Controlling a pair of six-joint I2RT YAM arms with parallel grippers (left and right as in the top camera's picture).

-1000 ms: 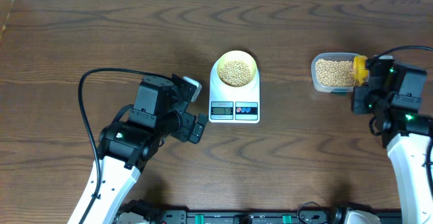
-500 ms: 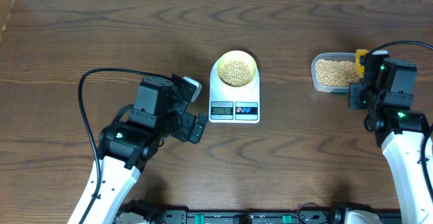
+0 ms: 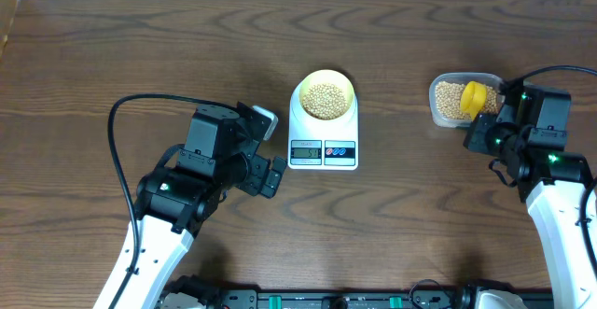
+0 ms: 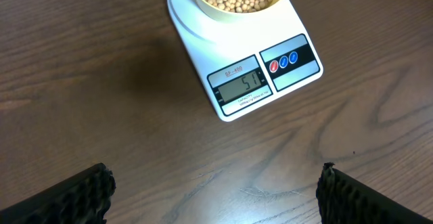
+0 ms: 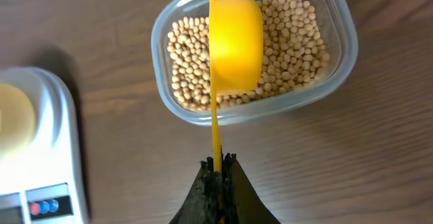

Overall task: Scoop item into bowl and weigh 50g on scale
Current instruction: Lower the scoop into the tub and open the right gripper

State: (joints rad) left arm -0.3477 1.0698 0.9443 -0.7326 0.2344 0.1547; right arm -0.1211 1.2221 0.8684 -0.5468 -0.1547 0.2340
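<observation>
1. Filling the small round pale yellow bowl (image 3: 347,83): many small round tan-beige beans (image 3: 325,99), heaped to near the rim.
2. The bowl: stands on the far end of the white rounded-rectangular digital kitchen scale (image 3: 323,163), mid-table.
3. The scale's small LCD display (image 4: 243,84): reads 51, with three round buttons (image 4: 283,61) beside it, one red and two blue.
4. Clear rounded-rectangular plastic tub (image 3: 437,111): well to the right of the scale, holding more of the same beans.
5. Bright yellow plastic measuring scoop (image 5: 235,41): cup over the tub's beans, thin handle running back to the right gripper (image 5: 220,164).
6. The right gripper: jaws pinched tight on the end of the scoop's handle.
7. The left gripper (image 3: 270,148): jaws spread fully wide, holding nothing, hovering just left of the scale.
8. Dark wood-grain table (image 3: 187,48): carries scale and tub.
</observation>
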